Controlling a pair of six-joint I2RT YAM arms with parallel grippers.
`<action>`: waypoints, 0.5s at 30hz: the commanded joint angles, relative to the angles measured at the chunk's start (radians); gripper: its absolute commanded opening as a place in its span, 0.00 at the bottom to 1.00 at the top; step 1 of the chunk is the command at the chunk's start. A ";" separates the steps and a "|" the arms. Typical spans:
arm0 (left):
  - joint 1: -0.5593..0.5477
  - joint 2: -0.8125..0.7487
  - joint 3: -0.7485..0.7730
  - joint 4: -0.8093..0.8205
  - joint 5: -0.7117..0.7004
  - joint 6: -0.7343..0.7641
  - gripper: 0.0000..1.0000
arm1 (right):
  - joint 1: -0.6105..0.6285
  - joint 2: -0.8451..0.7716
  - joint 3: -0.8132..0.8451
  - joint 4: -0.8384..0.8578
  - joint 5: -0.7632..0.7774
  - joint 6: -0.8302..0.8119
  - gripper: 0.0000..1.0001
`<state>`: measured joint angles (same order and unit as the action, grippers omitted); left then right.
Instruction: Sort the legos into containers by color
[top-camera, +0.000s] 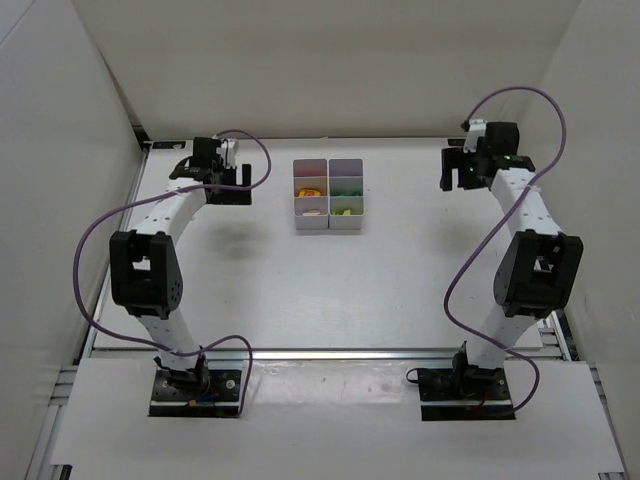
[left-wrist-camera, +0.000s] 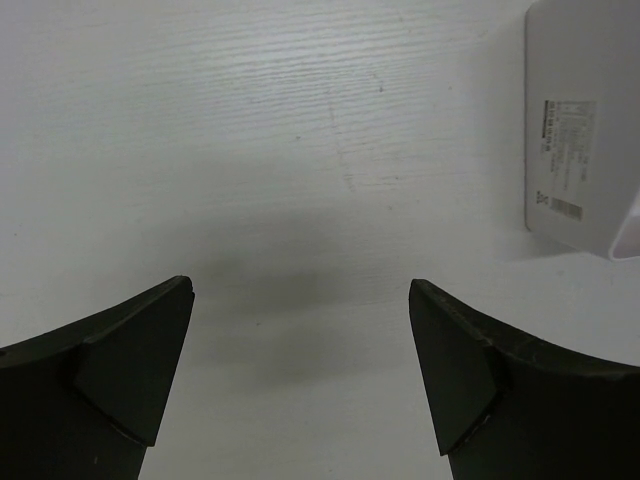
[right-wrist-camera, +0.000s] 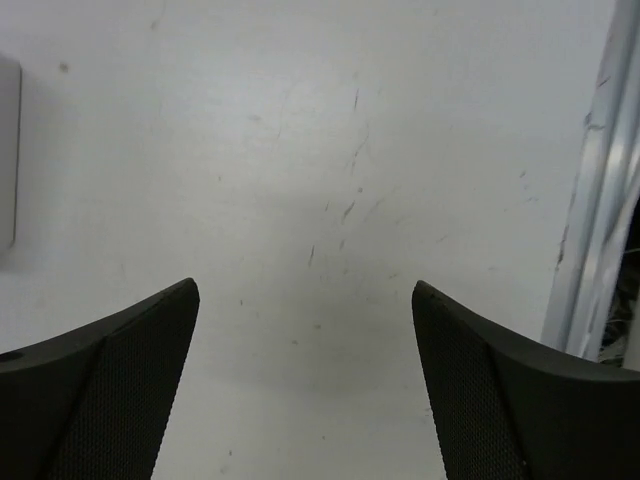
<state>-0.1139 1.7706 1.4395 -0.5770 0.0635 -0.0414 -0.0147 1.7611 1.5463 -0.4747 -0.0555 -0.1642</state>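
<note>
A block of six small white bins (top-camera: 312, 223) sits toward twelve o'clock on a white table (top-camera: 300, 290). Orange, yellow and green bricks (top-camera: 312, 188) lie inside its compartments. The left gripper (top-camera: 228, 188) hangs at the block's nine o'clock and the right gripper (top-camera: 455, 172) at its three o'clock, both apart from it. Each has its fingers spread wide, holding nothing.

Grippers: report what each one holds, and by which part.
Nothing is held: the left gripper and right gripper are both open, only table between their fingers.
</note>
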 joint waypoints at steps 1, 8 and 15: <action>0.005 0.007 0.039 -0.014 -0.030 0.014 0.99 | -0.030 -0.005 -0.040 -0.104 -0.381 -0.103 0.90; 0.052 0.075 0.055 -0.011 -0.057 0.014 0.99 | -0.028 0.020 -0.106 -0.113 -0.474 -0.196 0.92; 0.079 0.072 0.036 -0.007 -0.057 0.035 0.99 | -0.028 0.052 -0.095 -0.122 -0.445 -0.206 0.92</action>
